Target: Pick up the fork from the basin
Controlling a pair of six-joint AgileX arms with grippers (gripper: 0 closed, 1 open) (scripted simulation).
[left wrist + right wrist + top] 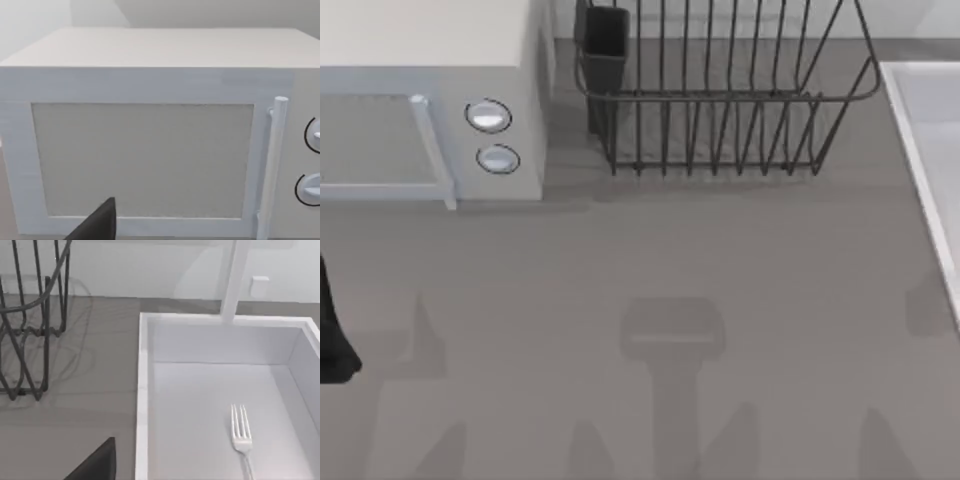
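The fork [242,439] is slim and silver. In the right wrist view it lies flat on the floor of the pale basin [143,390], tines toward the far wall, with its handle running out of the frame. A dark part of my right gripper [97,462] shows at the frame's edge, outside the basin's rim and apart from the fork. In the top view the basin [928,150] runs along the table's right edge. My left arm [332,335] is parked at the far left, and a dark part of its gripper [97,225] faces the microwave door.
A white microwave-like box [420,110] with two round knobs stands at the back left. A black wire dish rack [720,100] with a dark cup [605,40] stands at back centre. A white faucet post [234,280] rises behind the basin. Grey tabletop [640,260] spreads across the middle.
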